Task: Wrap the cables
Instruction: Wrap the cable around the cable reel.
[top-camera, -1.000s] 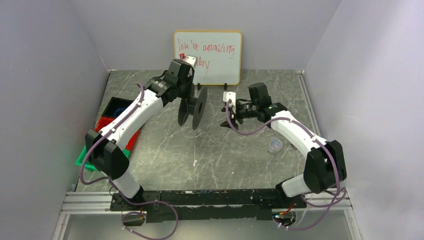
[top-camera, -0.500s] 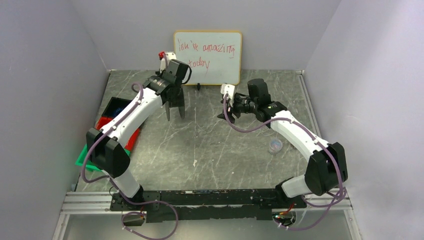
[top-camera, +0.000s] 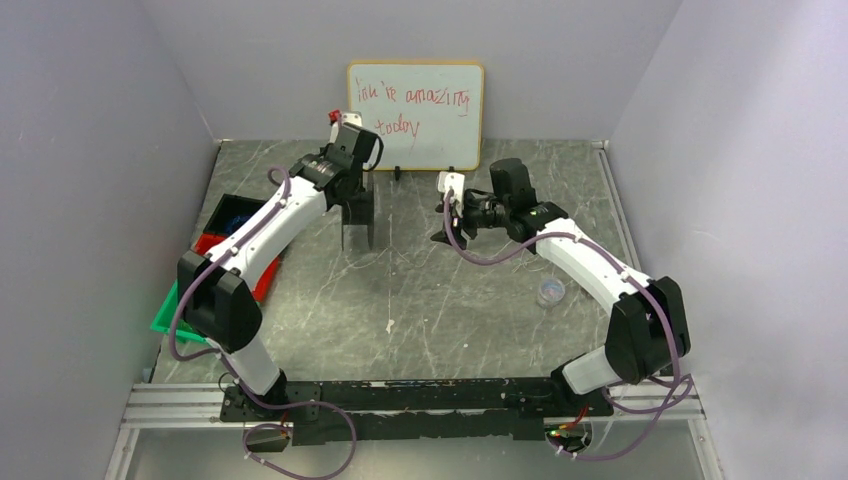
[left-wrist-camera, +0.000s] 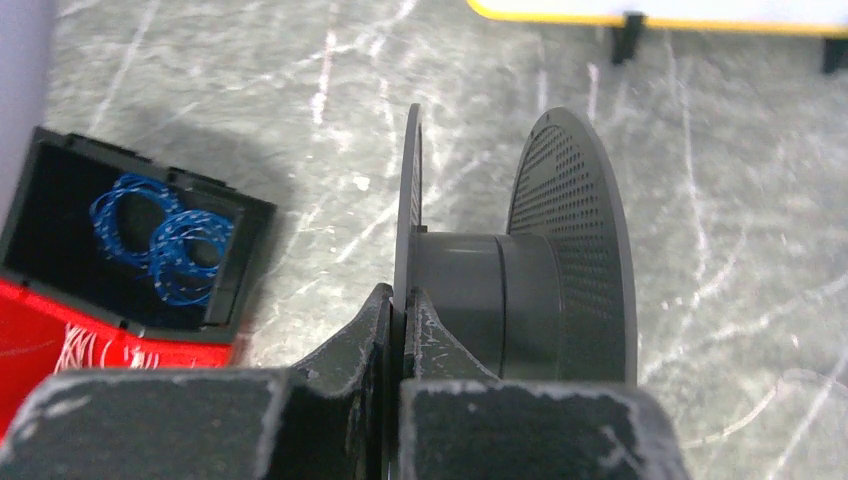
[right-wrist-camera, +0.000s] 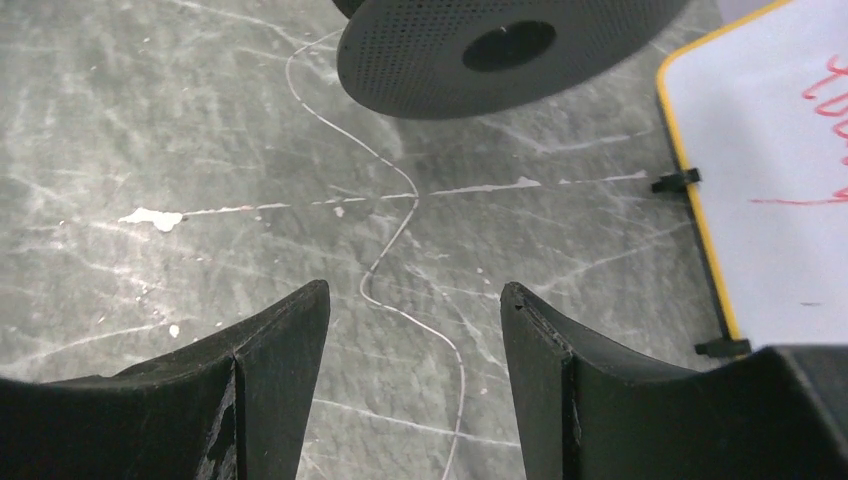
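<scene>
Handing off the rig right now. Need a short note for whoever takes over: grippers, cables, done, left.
Grippers: left gripper is shut, clamped on one flange of the black spool. The right gripper is open and holds nothing.
Things: a thin whitish cable lies loose on the table, under the right gripper and near the spool.
Done: spool gripped.
Left: the spool core looks bare, so grab the cable and wind it on.

Grey marbled bench (top-camera: 480, 320): a thin cable (right-wrist-camera: 414, 199) snakes loose across it, whiteboard (top-camera: 415, 115) propped at the back, trays (top-camera: 205, 245) lined up left.
</scene>
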